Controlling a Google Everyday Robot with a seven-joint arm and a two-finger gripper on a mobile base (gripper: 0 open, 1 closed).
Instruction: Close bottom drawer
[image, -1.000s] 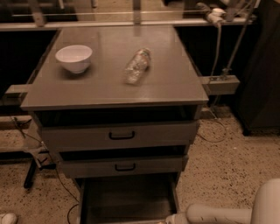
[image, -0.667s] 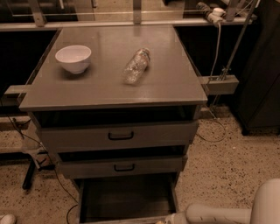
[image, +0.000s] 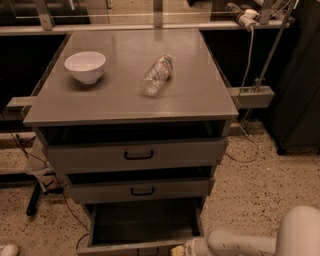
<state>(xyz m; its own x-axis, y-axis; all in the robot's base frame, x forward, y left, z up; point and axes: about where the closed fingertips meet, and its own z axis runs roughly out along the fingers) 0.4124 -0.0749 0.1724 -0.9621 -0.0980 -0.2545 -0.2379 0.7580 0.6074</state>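
Observation:
The bottom drawer (image: 145, 222) is the lowest of three in the grey metal cabinet and is pulled out, showing its plain grey tray. Its front panel (image: 125, 248) lies at the bottom edge of the view, and its handle is partly in view. My gripper (image: 179, 249) is at the bottom edge, right by the right end of that front panel, on the end of my white arm (image: 250, 241), which comes in from the lower right. Part of the gripper is cut off by the frame.
The top drawer (image: 137, 156) and middle drawer (image: 141, 190) stand slightly ajar with black handles. A white bowl (image: 85, 66) and a lying plastic bottle (image: 157, 75) are on the cabinet top (image: 120, 102). Cables trail on the speckled floor at left. A dark cabinet (image: 300, 100) stands at right.

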